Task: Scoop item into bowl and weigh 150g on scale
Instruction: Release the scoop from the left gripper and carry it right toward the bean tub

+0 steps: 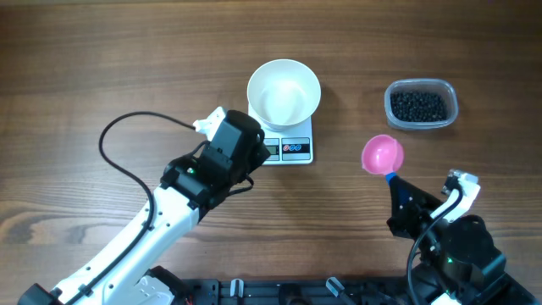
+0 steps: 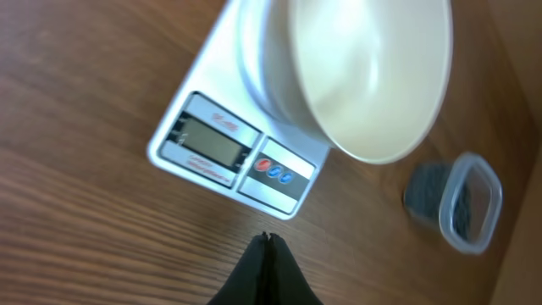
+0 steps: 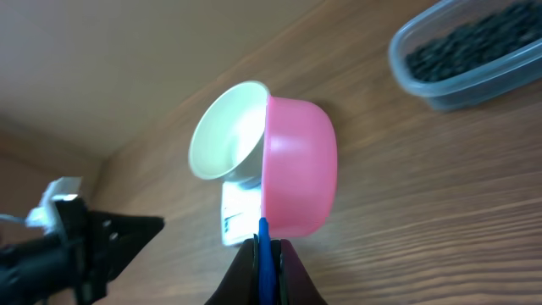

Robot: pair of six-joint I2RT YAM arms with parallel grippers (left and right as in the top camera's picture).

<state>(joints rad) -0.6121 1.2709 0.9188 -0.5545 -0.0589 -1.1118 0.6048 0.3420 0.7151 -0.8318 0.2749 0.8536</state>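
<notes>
Wood table (image 1: 102,51), arms at the near edge. The scale (image 1: 295,146) sits approx mid-table, a bit toward the far edge, w/ the bowl (image 1: 284,93) on top. The bowl covers most of the platform, so only the front strip shows, w/ grey display (image 2: 206,142) and three round buttons (image 2: 274,169). Bowl's inside is bare glossy white.

Left gripper (image 2: 265,241) hangs just off the scale's near edge, over bare wood, jaws pressed fully together w/ nothing btwn them. From overhead its black wrist block hides the left part of the scale's front strip. A black cable (image 1: 118,135) loops over the table's left side, well apart from the scale.

Toward the right edge is a clear tub (image 1: 421,104) holding the pellets (image 1: 417,107), a dark layer over its bottom. The tub is well apart from the bowl. Btwn tub and near edge is the pink scoop (image 1: 383,154), near the tub but not touching it, cup showing only pink inside. The scoop is held up off the wood. Right gripper (image 3: 264,247) is clamped tight on the scoop's blue handle (image 1: 391,177). In the right wrist view the scoop's cup stands in front of the bowl and covers part of the scale.
</notes>
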